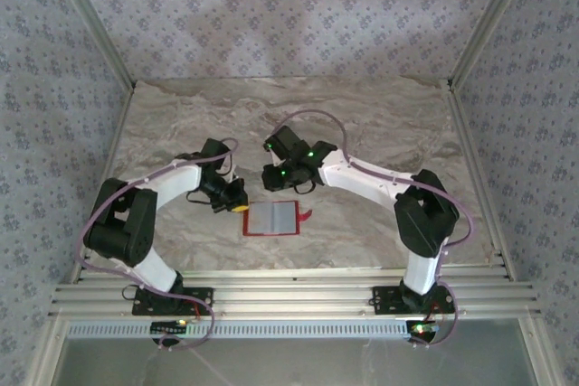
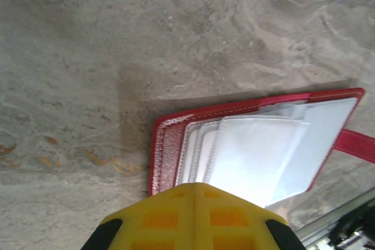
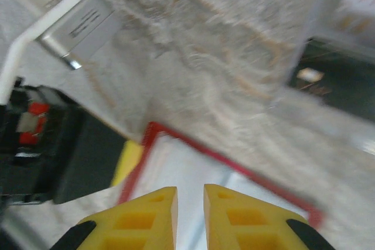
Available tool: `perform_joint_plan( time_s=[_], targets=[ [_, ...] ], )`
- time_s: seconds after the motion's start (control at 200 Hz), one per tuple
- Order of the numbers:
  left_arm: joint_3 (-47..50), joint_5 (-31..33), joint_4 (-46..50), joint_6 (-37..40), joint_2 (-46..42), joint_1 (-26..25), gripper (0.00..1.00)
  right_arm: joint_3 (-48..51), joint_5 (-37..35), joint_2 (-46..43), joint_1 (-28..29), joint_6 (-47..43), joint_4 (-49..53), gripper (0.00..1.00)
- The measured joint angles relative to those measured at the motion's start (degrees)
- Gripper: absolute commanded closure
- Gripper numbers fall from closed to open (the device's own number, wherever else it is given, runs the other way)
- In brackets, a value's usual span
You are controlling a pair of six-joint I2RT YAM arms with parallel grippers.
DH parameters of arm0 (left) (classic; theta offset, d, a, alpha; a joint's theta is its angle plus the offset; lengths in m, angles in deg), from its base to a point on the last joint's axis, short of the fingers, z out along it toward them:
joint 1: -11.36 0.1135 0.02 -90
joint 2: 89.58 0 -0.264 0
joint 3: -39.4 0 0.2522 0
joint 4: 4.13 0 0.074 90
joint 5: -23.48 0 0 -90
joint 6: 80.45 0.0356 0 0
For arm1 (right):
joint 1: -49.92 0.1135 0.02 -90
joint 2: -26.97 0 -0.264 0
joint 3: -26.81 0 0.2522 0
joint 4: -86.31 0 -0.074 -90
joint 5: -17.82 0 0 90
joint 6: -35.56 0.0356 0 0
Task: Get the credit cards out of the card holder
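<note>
A marbled grey desk stands between walls papered in a small blue-grey pattern, with metal rails along its 6 o'clock edge. From above, the red card holder lies open near the centre, its tab at 3 o'clock. The left hand is at its 9 o'clock edge and the right hand at 12. The left wrist view adds layered pale pockets; whether there are credit cards inside is hard to tell. The left hand is clenched and the right is slightly parted, grasping nothing.
</note>
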Motion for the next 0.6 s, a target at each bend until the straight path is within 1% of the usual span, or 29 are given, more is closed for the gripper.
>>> perform_joint_plan(
  time_s=[0.1,0.195,0.355,0.6],
  targets=[
    [2.1,-1.0,-1.2,-0.9,-1.1,1.3,0.95,1.3,3.0,1.1,1.9,5.8,-2.9,0.76],
    [3.7,-1.5,-1.4,-1.1,-2.3,2.5,0.95,1.5,5.4,4.3,3.5,9.8,-4.7,0.75],
    [5.1,-2.4,-1.6,-1.1,-4.1,3.2,0.97,1.6,7.5,9.2,5.1,12.9,-5.3,0.75],
    [7.6,-4.4,-3.2,-2.9,-5.9,2.9,0.99,1.8,8.1,10.6,6.3,14.8,-5.2,0.75]
  ],
)
